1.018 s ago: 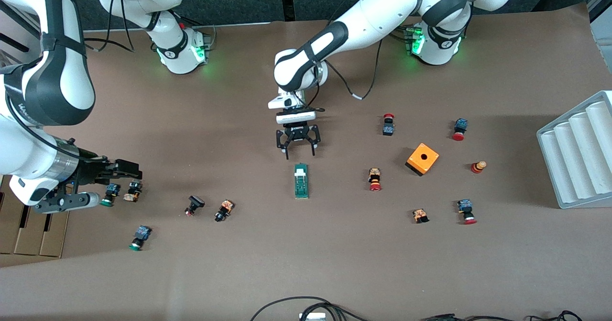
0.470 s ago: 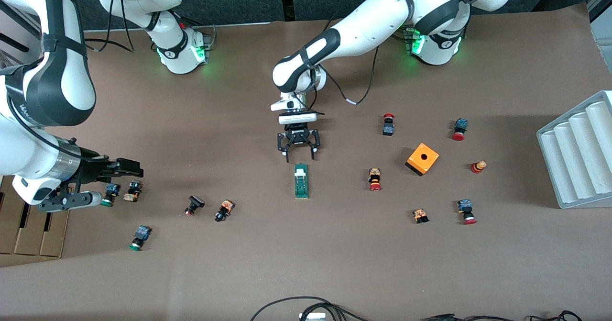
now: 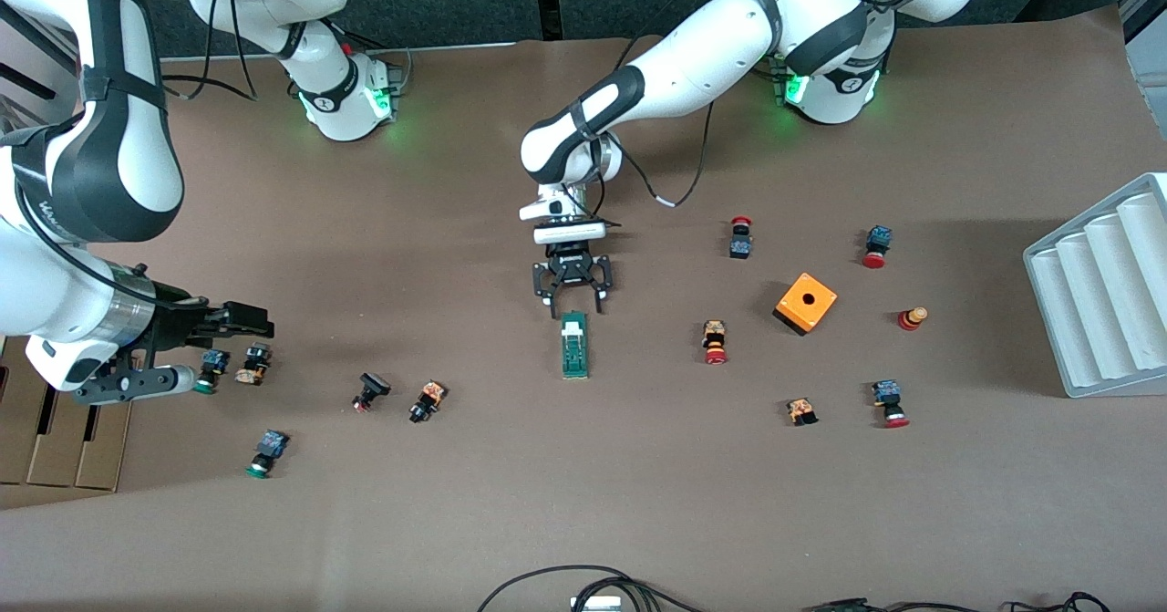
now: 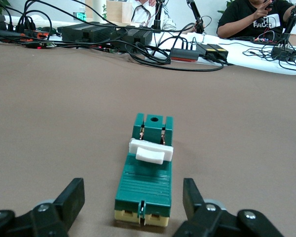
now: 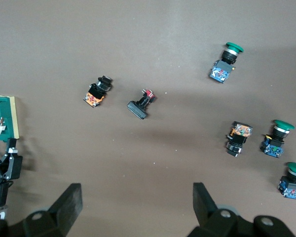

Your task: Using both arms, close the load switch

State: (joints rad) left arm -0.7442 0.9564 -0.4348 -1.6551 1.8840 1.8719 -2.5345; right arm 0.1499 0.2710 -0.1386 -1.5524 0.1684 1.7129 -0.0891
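Left wrist view: load switch (image 4: 147, 173) mid-table, left gripper (image 4: 134, 200) spread astride its end, not gripping; right gripper (image 3: 239, 320) parked, spread, toward table's right-arm edge; looks light, rigid plastic, likely skids, so clamp green body sides, push white handle (image 4: 150, 151).

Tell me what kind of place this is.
Probably a robotics lab bench: two Franka arms at a paper-covered table strewn with push buttons, a load switch, and cables and power supplies along the edge.
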